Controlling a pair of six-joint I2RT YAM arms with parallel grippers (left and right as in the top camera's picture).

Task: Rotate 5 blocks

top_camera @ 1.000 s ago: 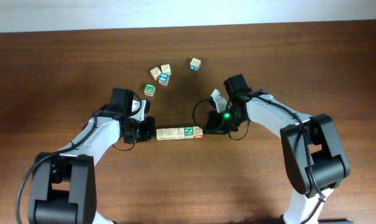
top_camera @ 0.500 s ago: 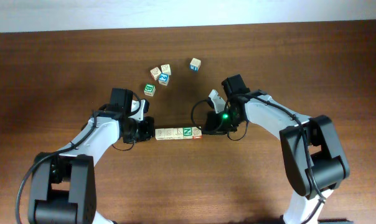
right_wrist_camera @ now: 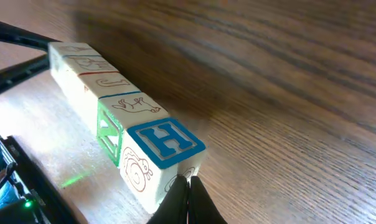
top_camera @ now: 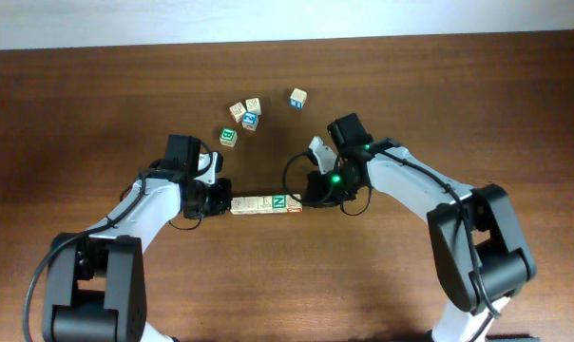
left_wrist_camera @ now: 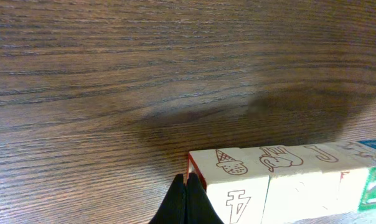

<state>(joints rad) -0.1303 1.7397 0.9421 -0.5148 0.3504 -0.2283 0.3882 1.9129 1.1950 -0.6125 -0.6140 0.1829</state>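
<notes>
Several pale wooden blocks [top_camera: 266, 204] lie in one straight row at the table's middle, the green N block [top_camera: 280, 202] near its right end. My left gripper [top_camera: 226, 202] is shut, its tips [left_wrist_camera: 187, 182] against the row's left end block [left_wrist_camera: 231, 190]. My right gripper [top_camera: 307, 198] is also shut, its tips [right_wrist_camera: 188, 182] touching the right end block [right_wrist_camera: 166, 142], which shows a blue H. The green-faced block [right_wrist_camera: 110, 134] sits beside that one. The two grippers hold the row between them.
Loose cubes lie behind the row: a green-bordered one [top_camera: 228, 138], a blue-lettered one [top_camera: 250, 120], two cream ones [top_camera: 238, 111] [top_camera: 254, 104], and one apart [top_camera: 297, 98]. The brown table's far edge [top_camera: 287, 40] runs along the top.
The right gripper has moved left and the whole row has slid a little left with it. The left gripper has shifted slightly left, staying at the row's end.
</notes>
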